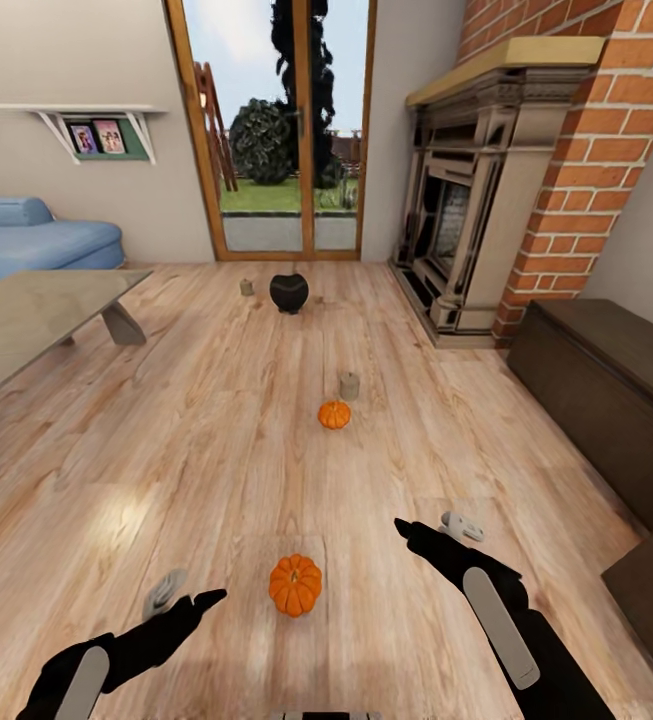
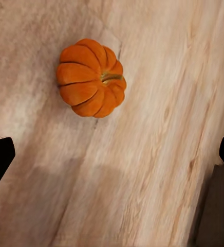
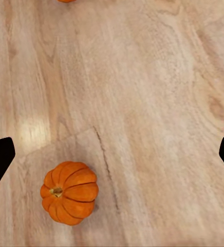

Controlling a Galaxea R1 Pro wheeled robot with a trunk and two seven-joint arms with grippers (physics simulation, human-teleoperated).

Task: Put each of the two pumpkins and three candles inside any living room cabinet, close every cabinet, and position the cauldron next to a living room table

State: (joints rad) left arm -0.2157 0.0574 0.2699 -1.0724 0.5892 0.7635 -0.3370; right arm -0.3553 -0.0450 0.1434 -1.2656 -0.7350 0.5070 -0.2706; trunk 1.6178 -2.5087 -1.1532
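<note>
One orange pumpkin [image 1: 295, 585] lies on the plank floor between my two arms, seen also as the pumpkin [image 2: 91, 77] in the left wrist view and the pumpkin [image 3: 70, 192] in the right wrist view. My left gripper [image 1: 184, 597] hovers open to its left, my right gripper [image 1: 434, 527] open to its right and a little farther on; neither touches it. Farther ahead sits a second pumpkin [image 1: 334, 414] with a candle [image 1: 349, 385] just behind it. Near the glass doors stand the black cauldron [image 1: 289, 292] and another candle [image 1: 247, 287]. Wide-apart fingertips frame both wrist views.
The grey coffee table [image 1: 26, 310] stands at the left, with the blue sofa [image 1: 36, 240] behind it. The dark-brown cabinet [image 1: 606, 375] runs along the right wall, its fronts shut. A brick fireplace [image 1: 486, 200] sits beyond it. Bare floor lies between.
</note>
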